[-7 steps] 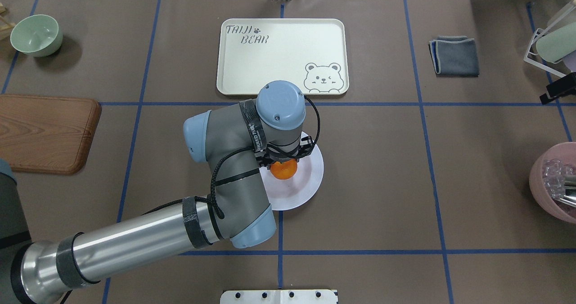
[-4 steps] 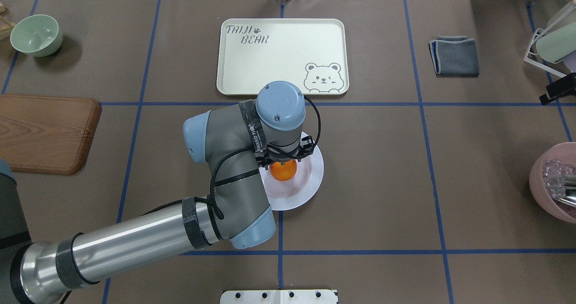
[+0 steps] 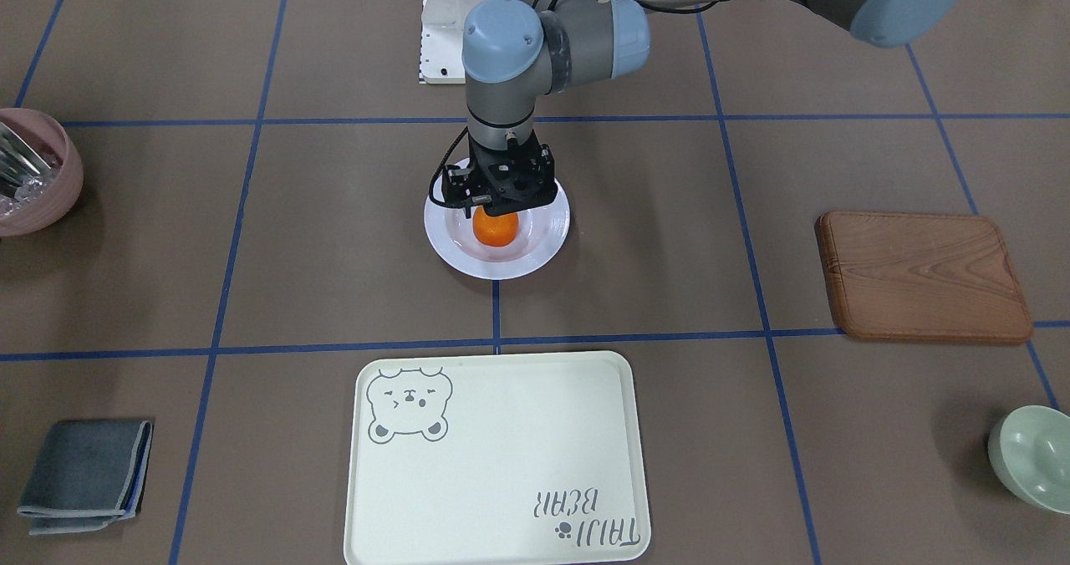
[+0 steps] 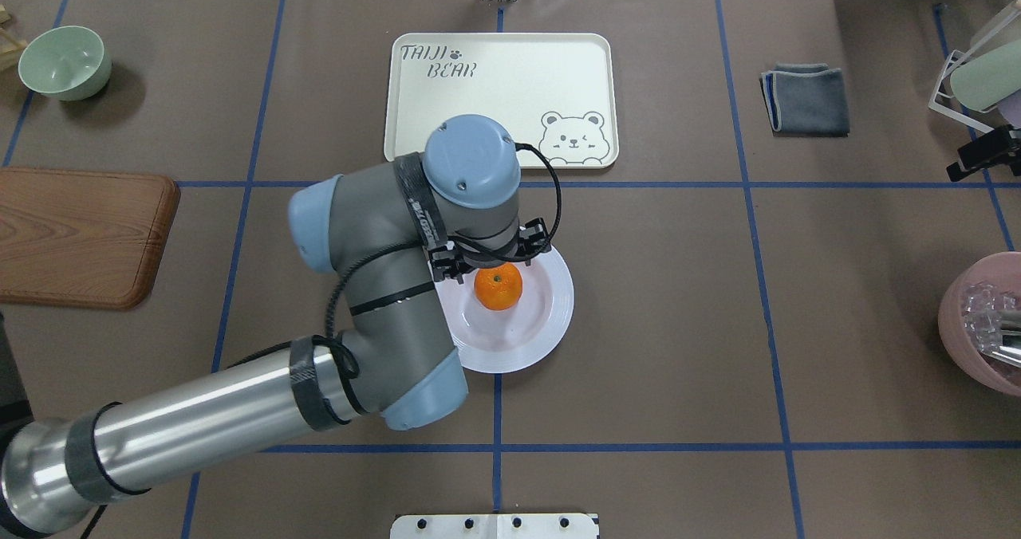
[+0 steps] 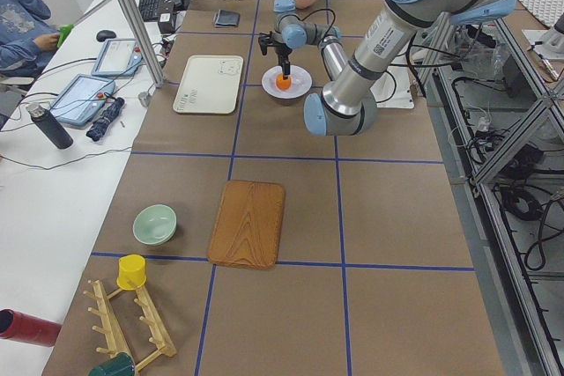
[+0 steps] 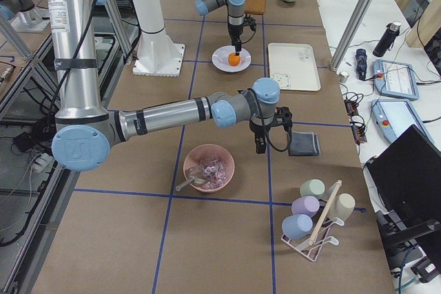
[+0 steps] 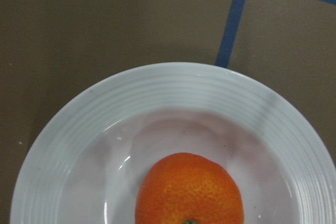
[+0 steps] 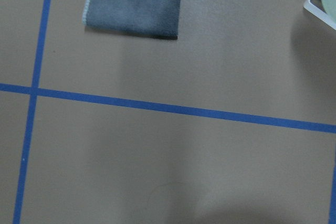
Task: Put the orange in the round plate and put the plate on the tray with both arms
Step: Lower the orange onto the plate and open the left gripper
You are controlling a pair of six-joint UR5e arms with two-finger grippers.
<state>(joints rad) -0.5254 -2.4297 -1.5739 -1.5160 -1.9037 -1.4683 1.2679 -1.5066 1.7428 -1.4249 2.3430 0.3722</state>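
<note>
Overhead view, from the far left: a pale green bowl (image 4: 64,62) is seen near the far corner, and a wooden board (image 4: 80,236) is laid at its 6 o'clock. Next in, the left arm (image 4: 239,411) is stretched across to the middle, and the left gripper (image 4: 488,261) is held over the orange (image 4: 498,287), showing at its 12 o'clock here. The orange is seated in the sunken centre of the round plate (image 4: 550,324), stem dot up, and no finger is seen against it. Those jaws are wide apart: the fingers show on both sides of the wrist. The plate is set on the brown table (image 4: 678,324), apart from the tray (image 4: 510,84), which is found at its 12 o'clock. Further right, a folded grey cloth (image 4: 806,99) is laid at the tray's 3 o'clock. From the right-end camera, the right gripper (image 6: 259,148) is caught hanging over the table just beside that cloth, well apart from the plate; its jaws are wide apart too. A pink bowl (image 4: 981,324) is parked at the right edge.
</note>
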